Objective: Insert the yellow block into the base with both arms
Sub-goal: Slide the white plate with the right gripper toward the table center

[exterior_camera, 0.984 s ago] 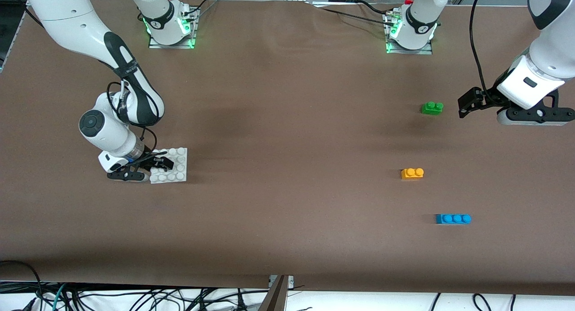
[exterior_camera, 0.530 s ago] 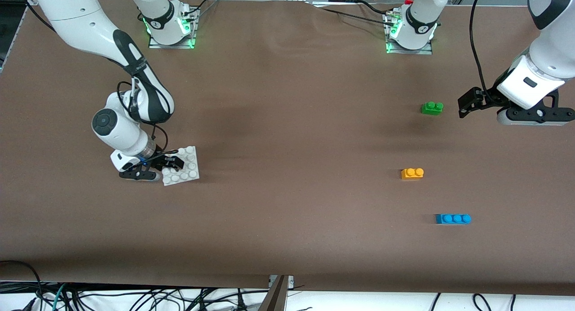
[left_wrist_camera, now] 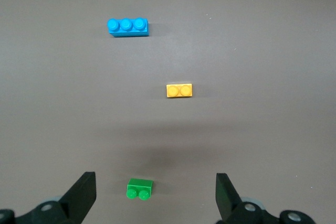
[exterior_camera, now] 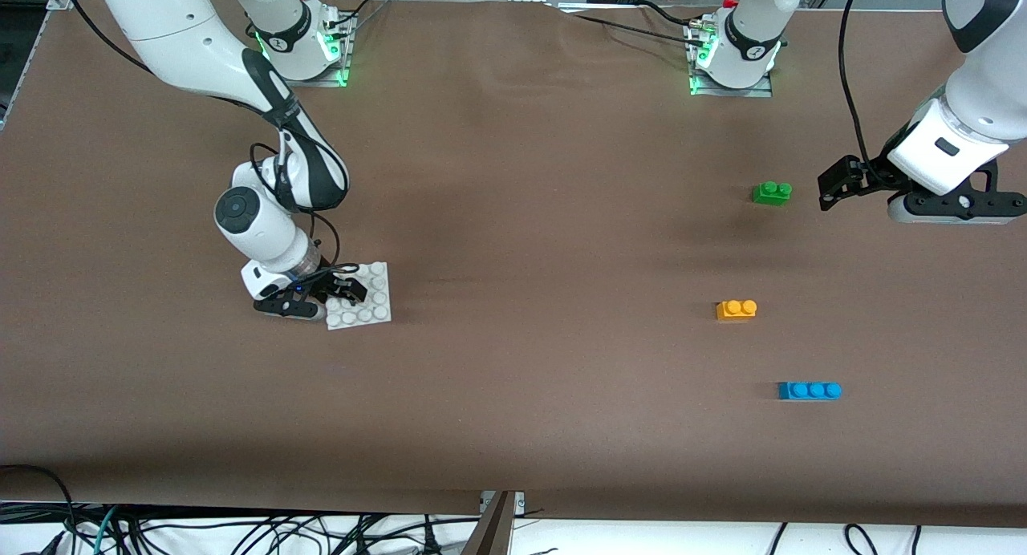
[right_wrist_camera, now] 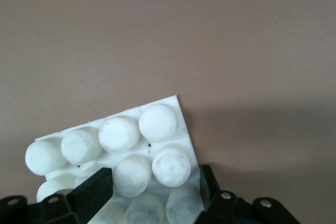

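**Operator:** Where is the base, and what has it?

**Spotter:** Your right gripper (exterior_camera: 341,292) is clamped on the base (exterior_camera: 367,308) — fingers (right_wrist_camera: 92,190) closed across its studded edge, toward the right arm's end of the table. The plate sits slightly skewed against the table's edge lines. I can't tell whether it is touching the brown table cover (exterior_camera: 513,394) or just clear of it.

**Operator:** And the yellow block?

**Spotter:** The yellow block (exterior_camera: 736,309) lies free on the cover toward the left arm's end, well apart from the base, studs up. The green brick (exterior_camera: 772,192) lies farther from the front camera than it, the blue brick (exterior_camera: 809,390) nearer. None of the three touch.

**Operator:** My left side?

**Spotter:** Your left gripper (exterior_camera: 834,182) waits in the air near the green brick — fingers (left_wrist_camera: 81,195) spread wide, nothing between them. In the left wrist view you see the green brick (left_wrist_camera: 140,188), the yellow block (left_wrist_camera: 179,90) and the blue brick (left_wrist_camera: 128,27) below it.
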Motion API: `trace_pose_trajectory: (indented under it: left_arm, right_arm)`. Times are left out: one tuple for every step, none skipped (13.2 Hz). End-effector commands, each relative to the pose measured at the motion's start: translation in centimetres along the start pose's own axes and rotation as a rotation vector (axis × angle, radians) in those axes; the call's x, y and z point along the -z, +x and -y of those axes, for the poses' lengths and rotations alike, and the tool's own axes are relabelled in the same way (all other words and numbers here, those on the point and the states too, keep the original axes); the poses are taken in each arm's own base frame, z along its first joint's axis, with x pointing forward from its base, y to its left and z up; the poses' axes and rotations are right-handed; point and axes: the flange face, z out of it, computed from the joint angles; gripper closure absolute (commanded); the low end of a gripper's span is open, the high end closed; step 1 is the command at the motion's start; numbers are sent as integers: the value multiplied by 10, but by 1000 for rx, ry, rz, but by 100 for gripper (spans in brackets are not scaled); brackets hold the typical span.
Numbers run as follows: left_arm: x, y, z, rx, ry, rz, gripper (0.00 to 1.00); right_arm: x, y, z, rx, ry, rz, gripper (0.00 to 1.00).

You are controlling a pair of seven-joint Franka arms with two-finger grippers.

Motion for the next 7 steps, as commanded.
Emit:
trace_pose_trajectory:
  left_arm:
    - [5, 2, -1, -12, -29, 9, 0]
    - [5, 2, -1, -12, -29, 9, 0]
    - [5, 2, -1, -12, -29, 9, 0]
    - [5, 2, -1, -12, -29, 9, 0]
    - [5, 2, -1, -12, -29, 9, 0]
    - [5, 2, -1, -12, -29, 9, 0]
    - [5, 2, -1, -12, -29, 9, 0]
  right_arm:
    - [-12, -6, 27, -54, 14, 0, 23]
    - [-12, -9, 37, -62, 17, 0, 23]
    - [-11, -11, 45, -68, 20, -2, 23]
    - [-13, -15, 53, -57, 22, 0, 23]
    - [-13, -17, 61, -48, 26, -2, 23]
    - [-13, -16, 64, -54, 28, -4, 23]
    - [-12, -18, 72, -53, 32, -6, 23]
